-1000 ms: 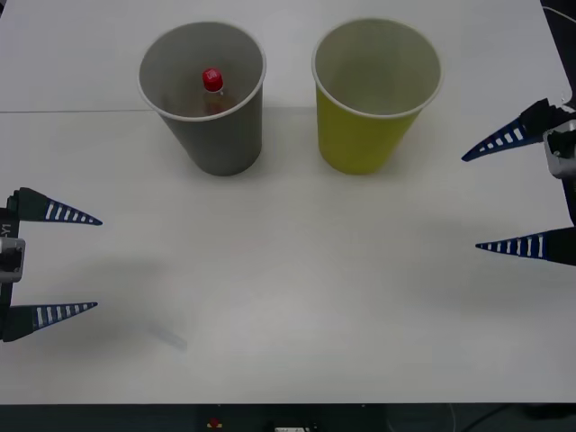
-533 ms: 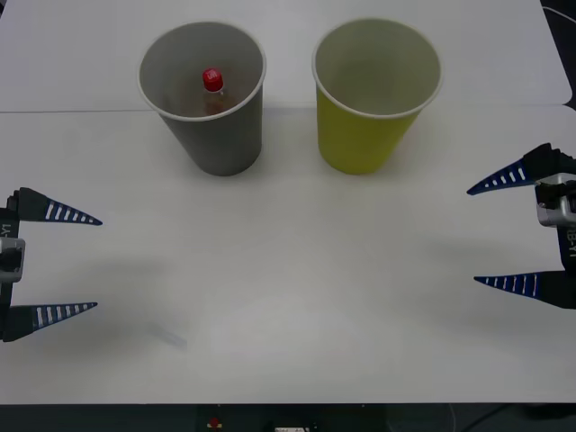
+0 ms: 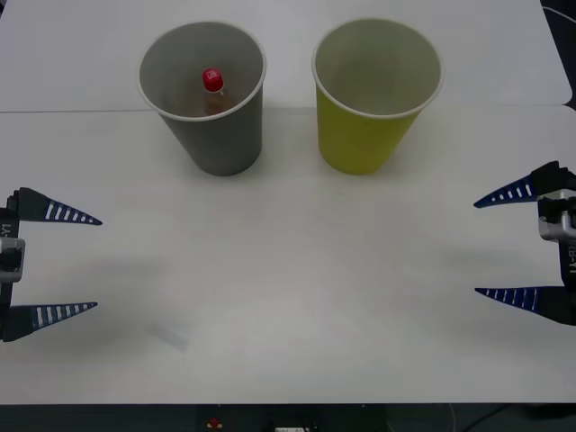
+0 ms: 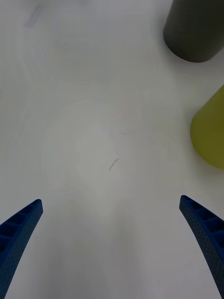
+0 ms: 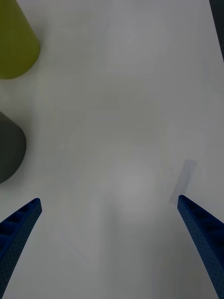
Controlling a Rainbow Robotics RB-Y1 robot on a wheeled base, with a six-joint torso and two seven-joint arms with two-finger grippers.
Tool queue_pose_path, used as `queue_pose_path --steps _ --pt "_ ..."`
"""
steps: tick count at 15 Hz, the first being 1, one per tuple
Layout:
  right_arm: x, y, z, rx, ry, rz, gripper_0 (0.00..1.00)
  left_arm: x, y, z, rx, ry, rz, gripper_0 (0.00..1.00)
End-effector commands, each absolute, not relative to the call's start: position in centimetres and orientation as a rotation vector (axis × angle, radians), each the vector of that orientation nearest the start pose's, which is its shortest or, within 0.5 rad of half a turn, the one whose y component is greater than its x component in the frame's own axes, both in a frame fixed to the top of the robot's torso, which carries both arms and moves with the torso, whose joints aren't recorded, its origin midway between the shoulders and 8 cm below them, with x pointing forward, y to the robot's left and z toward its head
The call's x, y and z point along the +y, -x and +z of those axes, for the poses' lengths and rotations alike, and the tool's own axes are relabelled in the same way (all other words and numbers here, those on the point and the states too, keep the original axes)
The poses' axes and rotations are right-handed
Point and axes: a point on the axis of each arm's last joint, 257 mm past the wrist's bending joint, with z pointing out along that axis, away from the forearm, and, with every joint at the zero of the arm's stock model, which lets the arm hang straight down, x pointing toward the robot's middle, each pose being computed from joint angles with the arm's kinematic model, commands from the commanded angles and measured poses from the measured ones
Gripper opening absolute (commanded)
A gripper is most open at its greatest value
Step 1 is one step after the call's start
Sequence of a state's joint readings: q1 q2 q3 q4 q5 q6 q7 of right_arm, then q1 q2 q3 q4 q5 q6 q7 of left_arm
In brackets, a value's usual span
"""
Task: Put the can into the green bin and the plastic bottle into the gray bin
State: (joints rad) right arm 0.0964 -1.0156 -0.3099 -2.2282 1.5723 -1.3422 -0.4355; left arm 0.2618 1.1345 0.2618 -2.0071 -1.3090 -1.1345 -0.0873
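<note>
Two paper cups on a white table, both grippers spread wide and holding nothing.

The large gray tapered paper cup (image 3: pixel 203 94) stands upright left of centre toward the back of the white table (image 3: pixel 288 297), and the small clear plastic bottle with a round red cap (image 3: pixel 212 83) stands inside it, brownish contents just visible below the cap. Just beside it to the right, not touching, stands the large yellow-green tapered paper cup (image 3: pixel 376 94), its pale inside in shadow; whether the can lies in it cannot be told. The left gripper (image 3: pixel 76 263) hangs at the table's left edge, nearer than the cups, blue ribbed fingers far apart. The right gripper (image 3: pixel 498 246) hangs at the right edge, its fingers likewise wide open.
</note>
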Motion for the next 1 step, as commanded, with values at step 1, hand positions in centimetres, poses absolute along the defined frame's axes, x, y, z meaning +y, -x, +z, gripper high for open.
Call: queue_pose_path --steps 1 --pt "-24.66 -34.25 -13.46 1.642 1.699 0.117 1.00 28.58 -34.13 -16.66 1.444 -1.762 -0.118 1.00"
